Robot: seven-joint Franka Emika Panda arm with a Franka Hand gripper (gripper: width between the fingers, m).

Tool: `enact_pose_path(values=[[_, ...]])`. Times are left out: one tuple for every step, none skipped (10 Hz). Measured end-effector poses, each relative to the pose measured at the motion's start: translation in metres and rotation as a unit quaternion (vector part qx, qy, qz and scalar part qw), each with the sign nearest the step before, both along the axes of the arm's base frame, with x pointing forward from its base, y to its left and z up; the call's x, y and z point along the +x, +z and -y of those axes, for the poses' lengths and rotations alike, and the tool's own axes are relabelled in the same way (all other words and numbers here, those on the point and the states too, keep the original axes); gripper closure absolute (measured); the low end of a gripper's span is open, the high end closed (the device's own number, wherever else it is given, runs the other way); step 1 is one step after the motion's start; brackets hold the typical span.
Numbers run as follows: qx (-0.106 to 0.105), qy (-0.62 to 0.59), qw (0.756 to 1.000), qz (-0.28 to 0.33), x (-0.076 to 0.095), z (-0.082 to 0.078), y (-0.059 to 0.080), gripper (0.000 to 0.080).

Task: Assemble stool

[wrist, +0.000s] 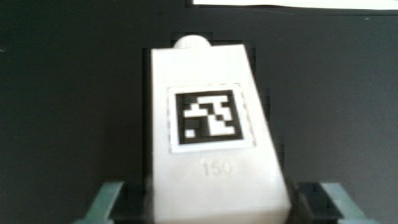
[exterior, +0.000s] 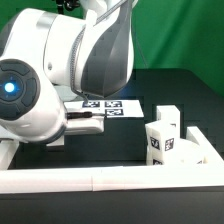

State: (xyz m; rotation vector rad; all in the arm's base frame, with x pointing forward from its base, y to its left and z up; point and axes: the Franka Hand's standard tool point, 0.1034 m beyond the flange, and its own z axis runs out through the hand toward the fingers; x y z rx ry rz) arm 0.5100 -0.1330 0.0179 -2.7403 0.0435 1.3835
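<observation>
In the wrist view a white stool leg (wrist: 214, 120) with a black-and-white square tag fills the middle, its rounded tip pointing away from the camera. My gripper (wrist: 221, 203) straddles its wide end. One finger (wrist: 116, 200) shows on each side, with only a thin dark strip between it and the leg, and the jaws look closed on the leg. In the exterior view the gripper is hidden behind the arm. Two more white tagged legs (exterior: 163, 138) stand upright at the exterior view's right. The round seat is partly hidden behind them.
The arm's large white and grey body (exterior: 70, 70) blocks most of the exterior view. The marker board (exterior: 112, 105) lies on the black table behind it. White border rails (exterior: 100, 180) run along the front and turn a corner by the standing legs.
</observation>
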Motion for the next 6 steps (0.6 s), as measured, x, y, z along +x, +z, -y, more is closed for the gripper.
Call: enact_pose_path(values=[[-0.006,0.004,1.000,0.025,0.017,-0.007,0.016,0.0462],[-0.010,-0.002,0.999,0.042,0.025,-0.021,0.046,0.0462],[-0.017,-0.008,0.998,0.057,0.027,-0.031,0.063,0.0462],[-0.021,-0.011,0.998,0.059,0.027,-0.034,0.067,0.0462],[-0.025,-0.008,0.996,0.088,0.037,-0.031,0.061,0.0462],[-0.029,-0.006,0.992,0.125,0.044,-0.029,0.062,0.0462]])
